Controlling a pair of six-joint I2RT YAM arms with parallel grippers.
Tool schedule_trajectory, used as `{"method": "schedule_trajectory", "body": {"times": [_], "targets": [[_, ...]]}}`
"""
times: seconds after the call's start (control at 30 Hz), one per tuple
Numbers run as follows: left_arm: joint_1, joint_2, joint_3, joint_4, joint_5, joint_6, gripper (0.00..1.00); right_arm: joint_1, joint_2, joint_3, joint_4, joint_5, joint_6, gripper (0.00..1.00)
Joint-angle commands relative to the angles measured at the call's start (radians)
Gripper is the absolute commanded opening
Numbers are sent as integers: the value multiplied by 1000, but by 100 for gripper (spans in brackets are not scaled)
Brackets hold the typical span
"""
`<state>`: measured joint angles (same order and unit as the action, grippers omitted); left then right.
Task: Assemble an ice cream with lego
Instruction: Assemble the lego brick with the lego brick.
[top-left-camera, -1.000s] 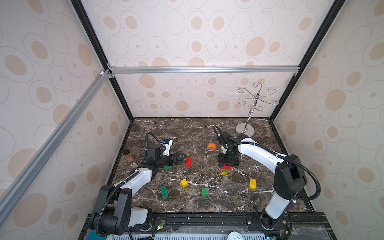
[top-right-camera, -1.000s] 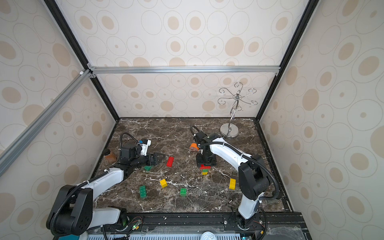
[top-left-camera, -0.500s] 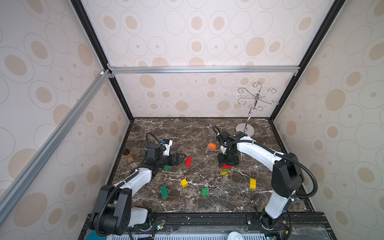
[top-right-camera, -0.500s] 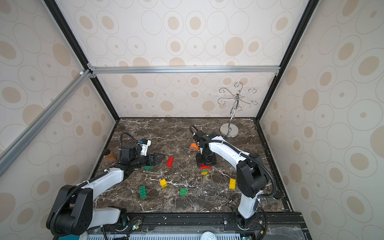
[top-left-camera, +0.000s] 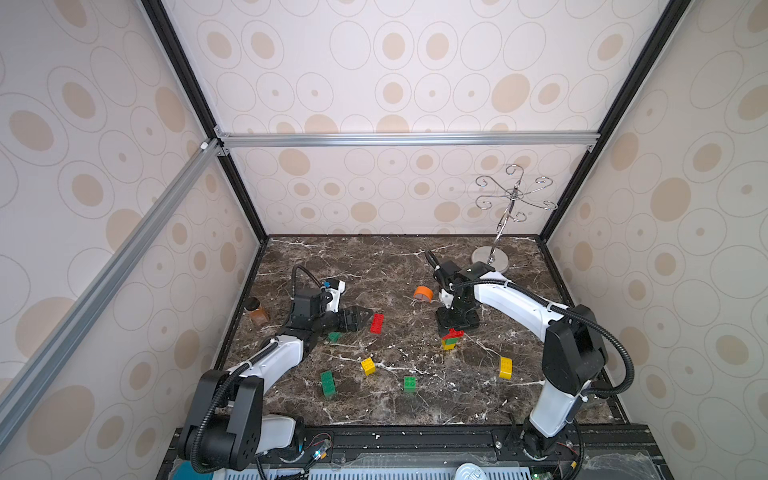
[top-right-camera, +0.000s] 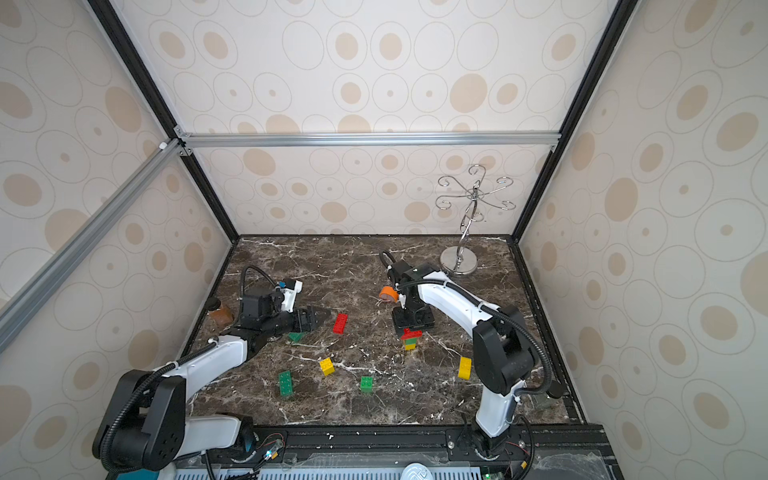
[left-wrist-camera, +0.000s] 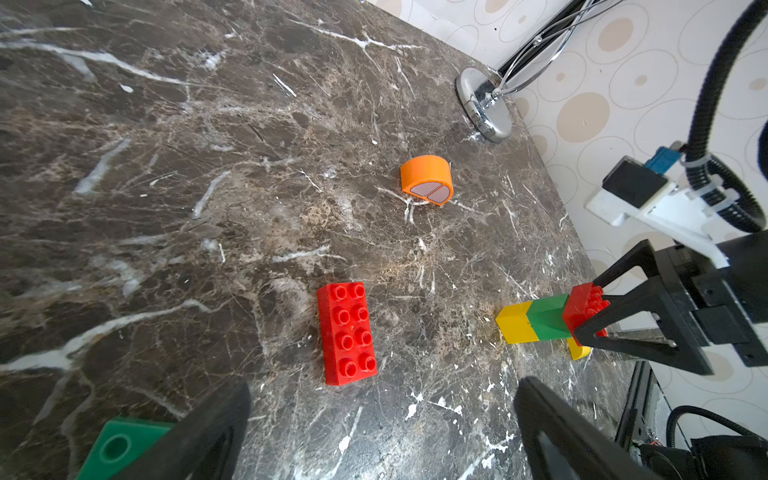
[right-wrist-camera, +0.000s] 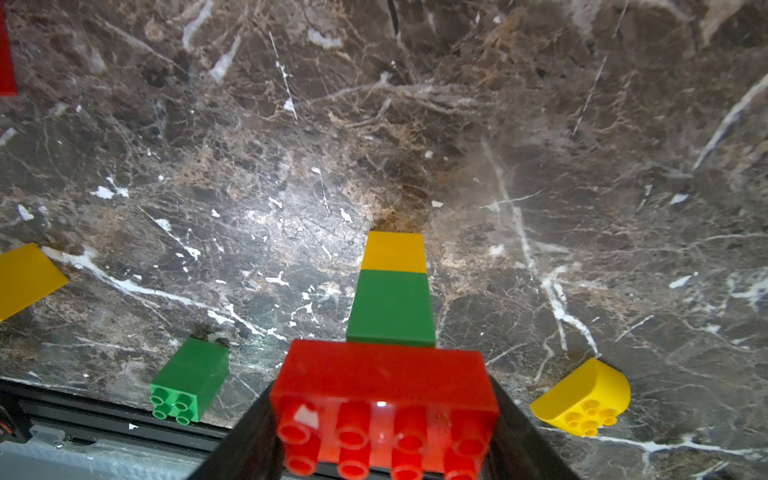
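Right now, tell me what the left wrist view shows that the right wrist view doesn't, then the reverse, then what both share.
Only the left wrist view: the orange dome, the chrome stand, and the open left pincer. Only the right wrist view: a small green brick and a yellow brick cut off at the edge. Both: the marble table, and the yellow-green-red tower with the right pincer clamped on its red top brick.

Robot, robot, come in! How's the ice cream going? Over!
Left gripper open, empty, near long brick. Right gripper shut on red brick atop green-yellow tower. Orange dome lies apart, nothing blocking.
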<state>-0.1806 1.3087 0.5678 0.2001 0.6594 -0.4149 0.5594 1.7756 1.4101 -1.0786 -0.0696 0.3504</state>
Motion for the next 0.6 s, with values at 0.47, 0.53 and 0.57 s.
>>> {"method": "schedule_trajectory", "body": {"times": [0.47,0.53,0.57], "targets": [[-3,-23,37,-18,-8,26,100,-9,100,-45,-52,58,-181,29],[-3,-23,38,-19,-8,28,100,-4,108,-44,-58,75,-188,29],[-3,-23,38,-19,-6,28,100,-1,111,-38,-63,93,-197,29]]}}
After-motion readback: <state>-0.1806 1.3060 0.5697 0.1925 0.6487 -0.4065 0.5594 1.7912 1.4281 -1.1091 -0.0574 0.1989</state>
